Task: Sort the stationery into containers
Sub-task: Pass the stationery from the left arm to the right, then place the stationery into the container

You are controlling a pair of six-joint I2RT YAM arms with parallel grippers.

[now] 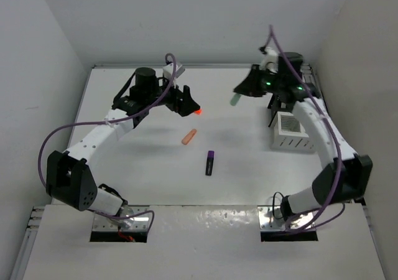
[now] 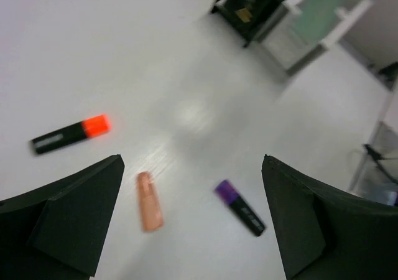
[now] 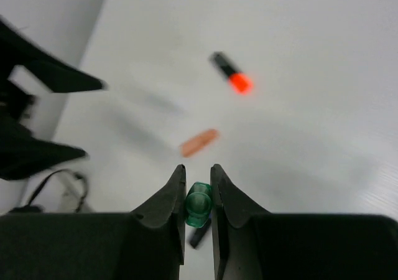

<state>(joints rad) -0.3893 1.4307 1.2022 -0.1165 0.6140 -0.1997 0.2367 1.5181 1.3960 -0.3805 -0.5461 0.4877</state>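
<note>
Right wrist: right fingers (image 3: pixel 169 200) aloft, tight around mint green highlighter (image 3: pixel 198 205); left fingers (image 2: pixel 73 221) wide apart.

Mint green highlighter (image 3: pixel 198 204); orange highlighter (image 1: pixel 189 137); purple-black highlighter (image 1: pixel 210 162); white slatted box (image 1: pixel 292 144).
</note>
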